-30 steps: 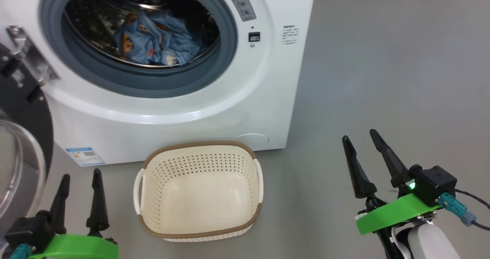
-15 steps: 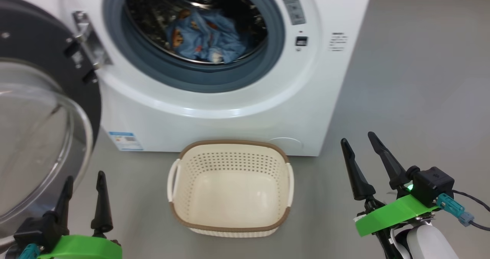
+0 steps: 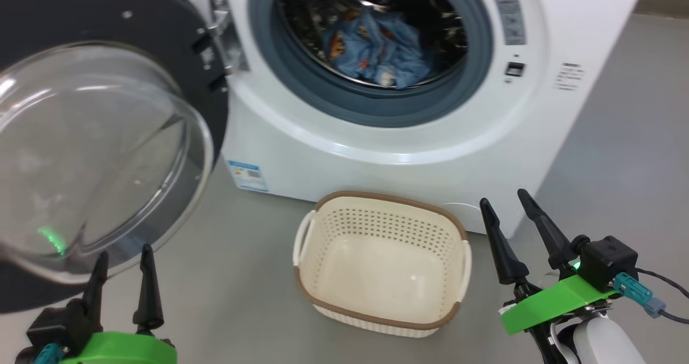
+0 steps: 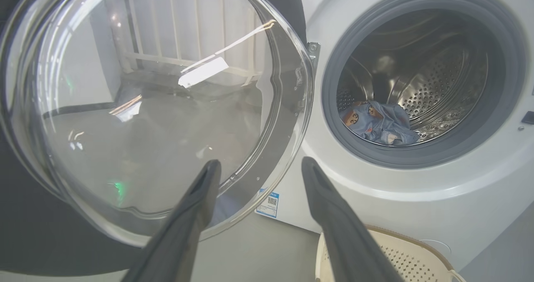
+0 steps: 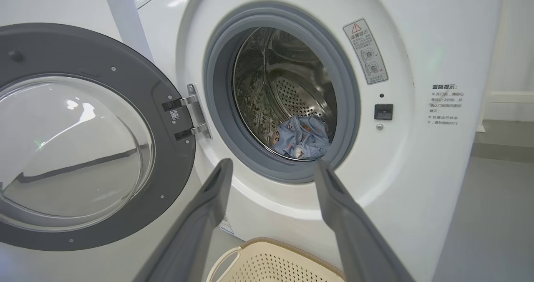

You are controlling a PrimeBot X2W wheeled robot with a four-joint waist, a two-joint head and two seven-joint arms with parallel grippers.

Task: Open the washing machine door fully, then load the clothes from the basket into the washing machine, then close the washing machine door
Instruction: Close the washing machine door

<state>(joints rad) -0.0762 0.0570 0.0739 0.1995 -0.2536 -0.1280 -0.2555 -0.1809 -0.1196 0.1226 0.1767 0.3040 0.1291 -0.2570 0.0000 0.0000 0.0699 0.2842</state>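
Item one, far left: the washing machine door (image 3: 102,138), swung wide on its hinge (image 3: 223,41), its black ring and bulging glass porthole turned toward us and well clear of the opening. Item two, below it: the left gripper (image 3: 124,253), fingers spread and holding nothing, pointing up just in front of the door's lower edge; we cannot tell whether it touches the glass. Item three: the washing machine (image 3: 409,143), white and boxy, with a blue label (image 3: 247,174) at its lower left corner and a grey gasket (image 3: 371,113) ringing the steel drum (image 5: 292,94). Item four, inside that drum: the clothes (image 3: 377,54), a small blue bundle with orange-brown bear prints, lying low on the drum floor behind the gasket. Item five, on the floor (image 3: 619,138) just in front of the machine: the basket (image 3: 387,200), cream with a brown rim, upright, with nothing in it. Item six, lower right: the right gripper (image 3: 504,198), fingers likewise spread and empty, near the basket's right handle but apart from it. Status, as we judge it: door opening done, loading done since the basket holds no cloth, and only the closing of the door left. We reckon the left arm is the better placed for that push.
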